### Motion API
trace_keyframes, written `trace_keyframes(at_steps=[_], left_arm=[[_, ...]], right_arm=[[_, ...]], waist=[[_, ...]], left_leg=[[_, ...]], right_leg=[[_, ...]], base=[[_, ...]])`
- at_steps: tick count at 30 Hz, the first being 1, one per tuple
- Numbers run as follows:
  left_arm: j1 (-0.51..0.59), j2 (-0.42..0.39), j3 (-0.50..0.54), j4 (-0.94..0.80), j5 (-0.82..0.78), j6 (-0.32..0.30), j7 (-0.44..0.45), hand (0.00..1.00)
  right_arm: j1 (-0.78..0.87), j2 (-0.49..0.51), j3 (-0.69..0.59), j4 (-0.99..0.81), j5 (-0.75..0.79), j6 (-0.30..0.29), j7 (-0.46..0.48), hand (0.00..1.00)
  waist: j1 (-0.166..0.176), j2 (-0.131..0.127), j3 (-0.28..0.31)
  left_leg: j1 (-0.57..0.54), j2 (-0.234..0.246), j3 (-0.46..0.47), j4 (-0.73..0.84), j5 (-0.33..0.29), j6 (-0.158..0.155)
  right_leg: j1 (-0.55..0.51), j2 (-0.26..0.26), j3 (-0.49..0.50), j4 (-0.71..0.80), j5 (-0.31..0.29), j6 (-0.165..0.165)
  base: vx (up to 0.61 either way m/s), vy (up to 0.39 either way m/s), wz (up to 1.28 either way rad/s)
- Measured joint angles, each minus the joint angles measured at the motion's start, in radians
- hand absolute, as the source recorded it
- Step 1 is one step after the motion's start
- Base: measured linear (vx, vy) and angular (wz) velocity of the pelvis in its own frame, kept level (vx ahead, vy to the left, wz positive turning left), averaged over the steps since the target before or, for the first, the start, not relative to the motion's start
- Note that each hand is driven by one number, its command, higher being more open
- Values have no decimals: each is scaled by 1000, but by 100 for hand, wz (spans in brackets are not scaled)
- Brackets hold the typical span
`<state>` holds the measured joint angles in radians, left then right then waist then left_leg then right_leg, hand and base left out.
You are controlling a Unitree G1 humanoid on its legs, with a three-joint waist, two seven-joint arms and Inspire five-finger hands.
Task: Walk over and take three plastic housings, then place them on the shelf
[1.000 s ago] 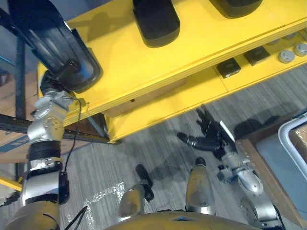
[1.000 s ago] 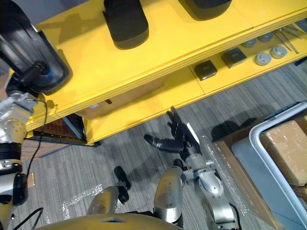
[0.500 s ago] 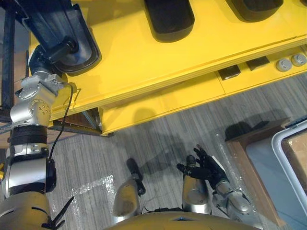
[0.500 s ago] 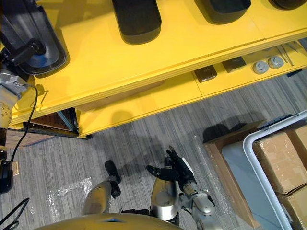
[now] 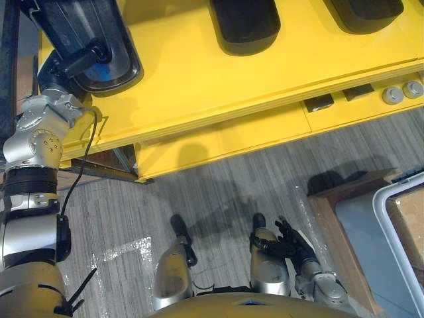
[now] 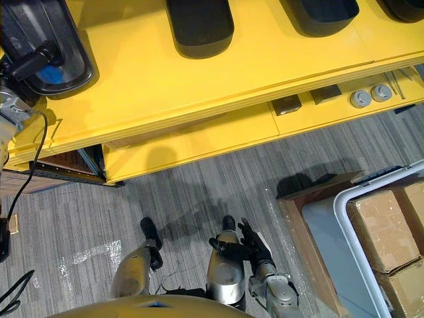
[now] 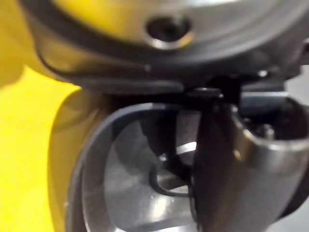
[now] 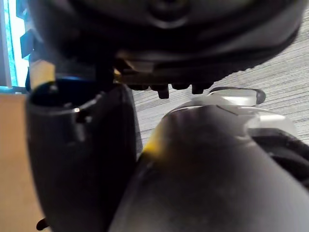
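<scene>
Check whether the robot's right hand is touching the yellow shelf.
Apart. The right eye view shows the right hand hanging low, with a wide stretch of grey floor between it and the yellow shelf.

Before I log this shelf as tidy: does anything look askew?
The left housing, its rim gripped by the left hand, lies slanted near the left end of the yellow shelf, unlike the middle housing. The right hand hangs open, low. Nothing else stands out.
</scene>
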<state>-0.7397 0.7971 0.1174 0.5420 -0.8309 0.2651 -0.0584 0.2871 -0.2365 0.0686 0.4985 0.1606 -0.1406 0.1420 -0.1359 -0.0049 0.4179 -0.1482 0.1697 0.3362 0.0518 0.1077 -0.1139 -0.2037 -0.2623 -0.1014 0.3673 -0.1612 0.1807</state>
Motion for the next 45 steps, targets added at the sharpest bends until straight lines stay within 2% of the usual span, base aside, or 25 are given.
trace_keyframes(at_steps=[7,18,19,24,32,42,45], left_arm=[[24,0,20,-2,-42,6,-74,0],[114,-2,43,-60,-57,46,-139,0],[117,-3,46,-60,-30,48,-153,100],[134,-6,48,-70,-14,77,-173,100],[153,-16,49,-92,-15,89,-183,100],[147,-45,46,-100,-22,86,-103,100],[114,-47,31,-106,84,71,-63,100]], right_arm=[[-19,17,-17,44,-36,3,3,100],[-31,19,-37,91,-37,-4,2,100],[-31,19,-38,93,-37,-4,1,100],[-30,19,-43,96,-37,-4,0,100],[-30,19,-53,98,-38,-4,-3,100],[-30,19,-60,111,-36,-3,-77,100],[-30,19,-61,111,-35,-3,-83,100]], waist=[[2,-13,9],[7,-4,12],[7,-2,13],[6,5,12],[8,21,9],[12,29,3],[11,29,3]], left_leg=[[17,-1,-12,-1,-1,-1],[63,-1,-10,0,-18,-8],[69,-1,-10,-1,-18,-9],[89,-1,-6,-1,-26,-12],[89,-2,2,-2,-26,-12],[87,-2,11,-11,-23,-11],[88,-2,11,-25,-14,-10]], right_leg=[[35,2,-3,-18,0,0],[90,4,-2,-40,-1,-1],[96,4,-2,-41,-1,-1],[115,4,-1,-45,-1,-1],[115,4,2,-55,-1,-1],[104,5,12,-57,1,2],[100,8,12,-57,3,2]], base=[[14,-2,5],[10,0,-1],[0,0,0],[2,2,-2],[-2,1,-1],[-10,2,-2],[0,0,0]])
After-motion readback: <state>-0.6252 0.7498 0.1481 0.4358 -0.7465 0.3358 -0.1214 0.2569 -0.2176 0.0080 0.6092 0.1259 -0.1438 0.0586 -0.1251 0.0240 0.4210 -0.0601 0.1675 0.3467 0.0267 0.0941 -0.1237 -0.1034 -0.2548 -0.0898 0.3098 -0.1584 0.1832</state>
